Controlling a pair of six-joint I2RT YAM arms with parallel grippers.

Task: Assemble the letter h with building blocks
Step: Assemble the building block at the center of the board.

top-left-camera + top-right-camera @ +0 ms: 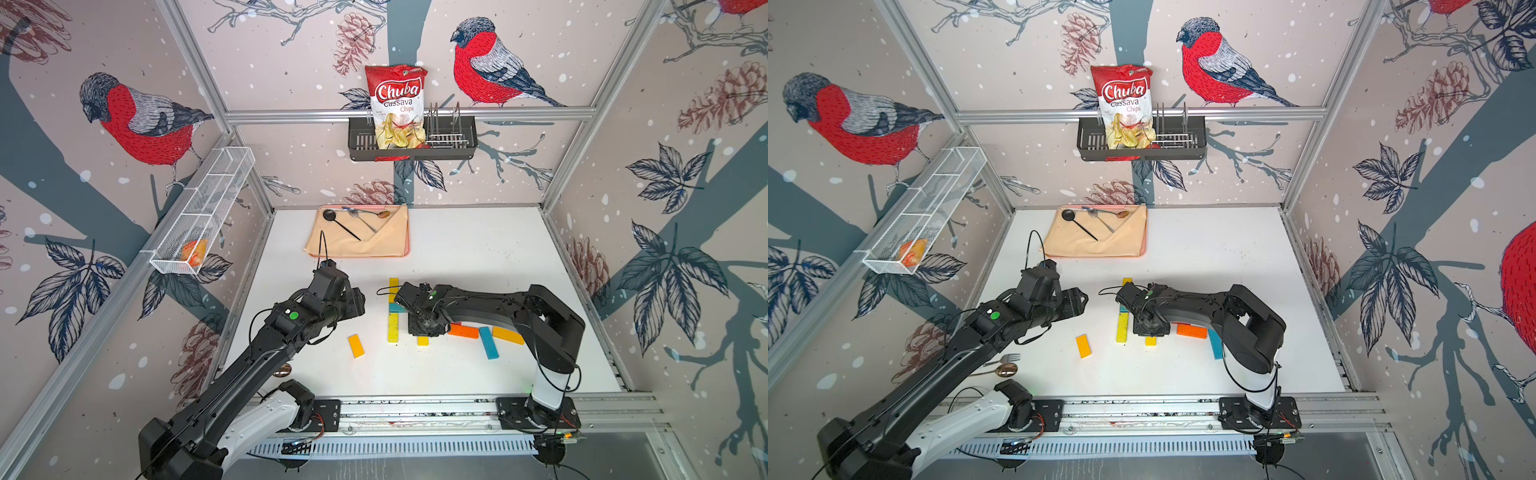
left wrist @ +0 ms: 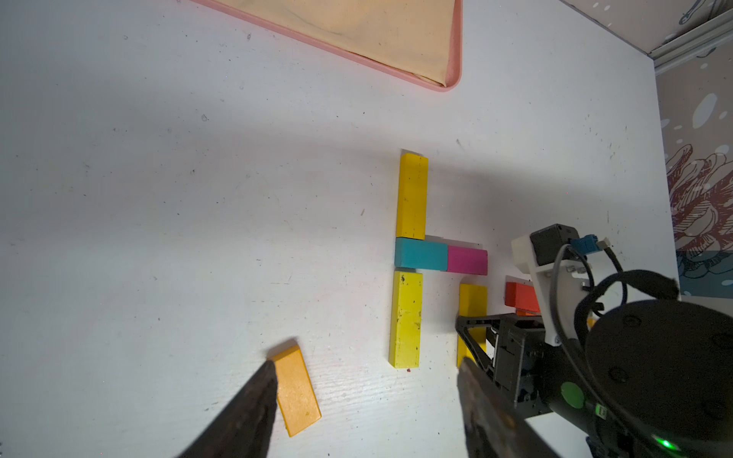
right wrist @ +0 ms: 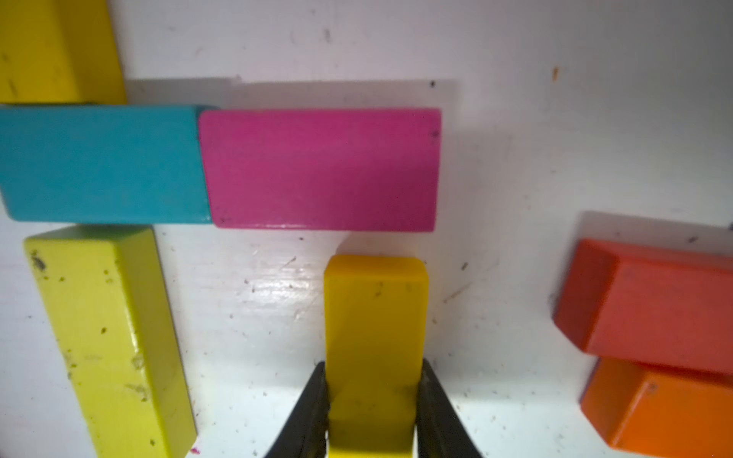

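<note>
**Yellow leg just short of magenta**

Clamped in the right pincer (image 3: 373, 368), the yellow block (image 3: 375, 309) points its long axis square at the magenta block (image 3: 321, 170), far end just short of it. The left pincer (image 2: 365, 365), jaws apart, hangs farther from the magenta block.

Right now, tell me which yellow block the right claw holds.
The yellow block whose end faces the magenta block, pinched in the right claw; the two yellow blocks forming the stem lie untouched.
</note>
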